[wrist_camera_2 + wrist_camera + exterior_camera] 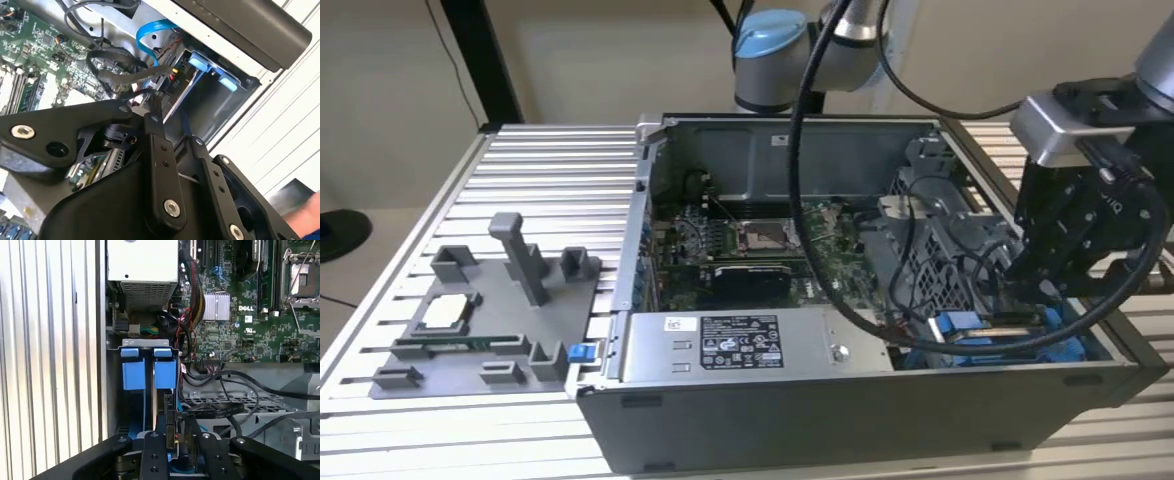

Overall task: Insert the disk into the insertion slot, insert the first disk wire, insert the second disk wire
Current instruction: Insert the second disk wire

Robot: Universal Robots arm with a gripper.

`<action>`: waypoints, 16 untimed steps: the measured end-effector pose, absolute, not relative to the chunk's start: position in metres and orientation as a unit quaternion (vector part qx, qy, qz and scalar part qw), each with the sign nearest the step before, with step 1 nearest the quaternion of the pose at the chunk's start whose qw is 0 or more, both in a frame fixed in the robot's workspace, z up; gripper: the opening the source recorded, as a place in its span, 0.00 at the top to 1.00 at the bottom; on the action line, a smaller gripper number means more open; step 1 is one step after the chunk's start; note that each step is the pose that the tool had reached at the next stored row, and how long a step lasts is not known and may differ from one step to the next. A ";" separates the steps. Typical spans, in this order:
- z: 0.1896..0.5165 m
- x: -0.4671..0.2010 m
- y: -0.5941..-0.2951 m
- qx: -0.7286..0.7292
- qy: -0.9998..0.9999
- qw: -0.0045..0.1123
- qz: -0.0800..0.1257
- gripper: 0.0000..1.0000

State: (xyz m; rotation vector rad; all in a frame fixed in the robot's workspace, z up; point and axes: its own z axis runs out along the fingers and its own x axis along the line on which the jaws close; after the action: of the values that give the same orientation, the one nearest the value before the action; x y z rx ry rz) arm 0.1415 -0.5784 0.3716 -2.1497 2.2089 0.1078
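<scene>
1. The gripper (172, 440) is reaching down at the disk's end, closed narrowly on a black wire connector (170, 426).
2. The disk (149, 371) is sitting inside the insertion slot (114, 390), by the power supply (727, 347).

So the computer case (854, 330) sits open on the surface (547, 170), with a parts tray (480, 320) beside it on the exterior view's left. The disk (148, 371) is down in the insertion slot (114, 390), next to the power supply (747, 345), and the tool (1047, 290) hangs right over it.
</scene>
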 end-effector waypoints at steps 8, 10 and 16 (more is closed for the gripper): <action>0.388 0.142 -0.579 -0.697 0.716 0.028 0.036 0.00; 0.388 0.142 -0.579 -0.697 0.716 0.028 0.036 0.00; 0.390 0.141 -0.579 -0.697 0.716 0.028 0.036 0.00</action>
State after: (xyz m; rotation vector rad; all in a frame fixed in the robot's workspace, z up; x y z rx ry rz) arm 0.1415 -0.5788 0.3899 -2.1507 2.2103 0.1105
